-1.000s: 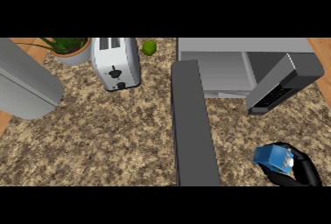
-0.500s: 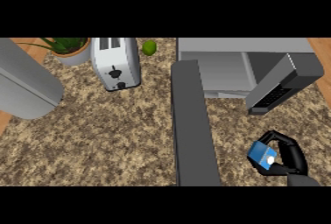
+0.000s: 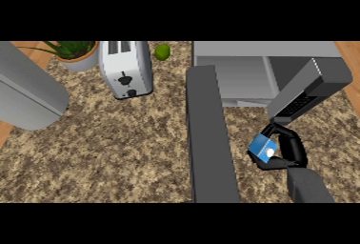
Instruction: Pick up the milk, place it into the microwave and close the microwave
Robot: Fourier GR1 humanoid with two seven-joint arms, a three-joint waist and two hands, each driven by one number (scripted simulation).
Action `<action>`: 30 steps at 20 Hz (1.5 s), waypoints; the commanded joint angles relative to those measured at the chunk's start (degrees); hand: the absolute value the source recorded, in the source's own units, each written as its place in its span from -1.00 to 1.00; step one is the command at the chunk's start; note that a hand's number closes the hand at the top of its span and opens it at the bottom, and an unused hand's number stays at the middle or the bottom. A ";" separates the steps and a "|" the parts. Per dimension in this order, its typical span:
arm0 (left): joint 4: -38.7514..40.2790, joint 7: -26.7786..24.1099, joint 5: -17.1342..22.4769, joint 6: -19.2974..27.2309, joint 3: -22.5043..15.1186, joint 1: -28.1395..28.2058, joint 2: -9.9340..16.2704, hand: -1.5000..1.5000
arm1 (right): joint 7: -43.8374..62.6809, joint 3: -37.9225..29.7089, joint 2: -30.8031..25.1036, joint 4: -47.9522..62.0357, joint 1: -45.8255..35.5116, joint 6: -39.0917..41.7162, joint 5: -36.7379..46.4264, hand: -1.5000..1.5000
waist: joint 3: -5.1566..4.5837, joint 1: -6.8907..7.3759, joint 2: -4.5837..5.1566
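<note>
The robot's right hand [image 3: 290,148], black with a grey forearm rising from the lower edge of the head view, has its fingers and thumb curled round a small blue milk carton with a white round mark [image 3: 263,147], which is tilted and sits above the speckled brown stone desk [image 3: 119,152] in front of the grey box-shaped microwave [image 3: 246,71]. The carton is just below the lower end of the microwave's dark-grey control panel, on the right, and the hand's upper fingertips come close to that panel's edge. The carton is still outside the microwave's pale grey cavity. The microwave's open door, seen as a long dark-grey bar [image 3: 208,138], runs down the view just left of the carton. At the far left edge a large grey rounded object stands on the desk. Farther back stand a silver two-slot toaster [image 3: 126,66], a potted green plant [image 3: 74,52] and a small green fruit [image 3: 162,51].
</note>
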 commanded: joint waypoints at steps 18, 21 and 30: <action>-2.63 1.68 4.63 -3.93 4.14 4.78 -1.58 -1.00 | 23.27 6.09 6.61 -17.41 -11.13 -14.68 3.48 1.00 | 0.00 0.61 0.01; 4.05 2.03 3.87 -1.25 5.68 -2.54 2.91 -1.00 | 22.54 6.55 6.28 -8.81 -16.95 -18.54 7.16 1.00 | 0.02 0.56 0.33; 4.18 0.05 0.31 -4.38 3.34 -1.63 -0.03 -1.00 | 24.01 2.62 2.73 10.55 -32.39 -29.64 11.76 1.00 | 0.05 2.53 1.03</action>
